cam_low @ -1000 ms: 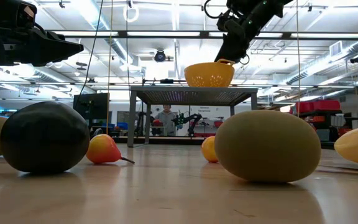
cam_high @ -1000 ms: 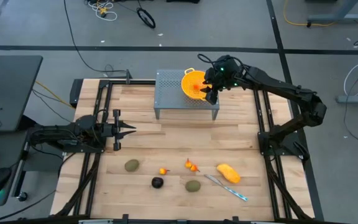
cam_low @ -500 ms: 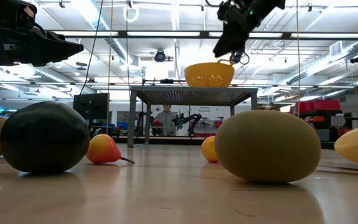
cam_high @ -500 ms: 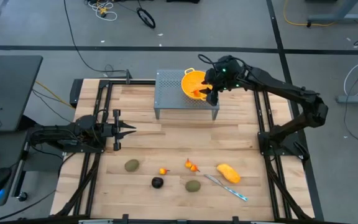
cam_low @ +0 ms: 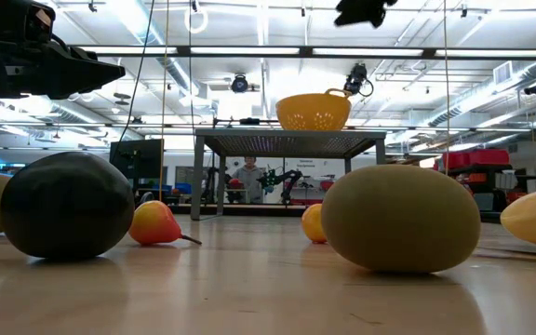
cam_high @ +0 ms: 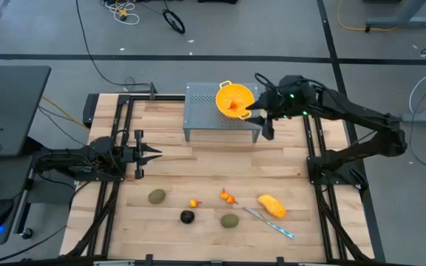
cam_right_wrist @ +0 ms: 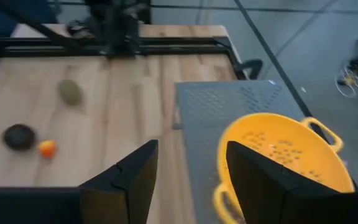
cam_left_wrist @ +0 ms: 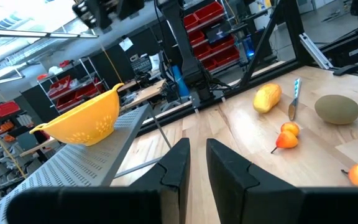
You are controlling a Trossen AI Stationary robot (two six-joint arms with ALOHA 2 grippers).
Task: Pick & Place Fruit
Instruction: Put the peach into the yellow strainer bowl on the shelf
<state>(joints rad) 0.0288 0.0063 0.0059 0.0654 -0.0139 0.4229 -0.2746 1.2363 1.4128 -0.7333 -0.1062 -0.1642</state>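
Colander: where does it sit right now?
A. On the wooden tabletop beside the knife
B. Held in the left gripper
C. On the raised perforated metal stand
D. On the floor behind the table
C: the colander rests on the grey perforated stand at the far edge of the table, with the right gripper empty beside it, jaws open, and the knife far off on the wood.
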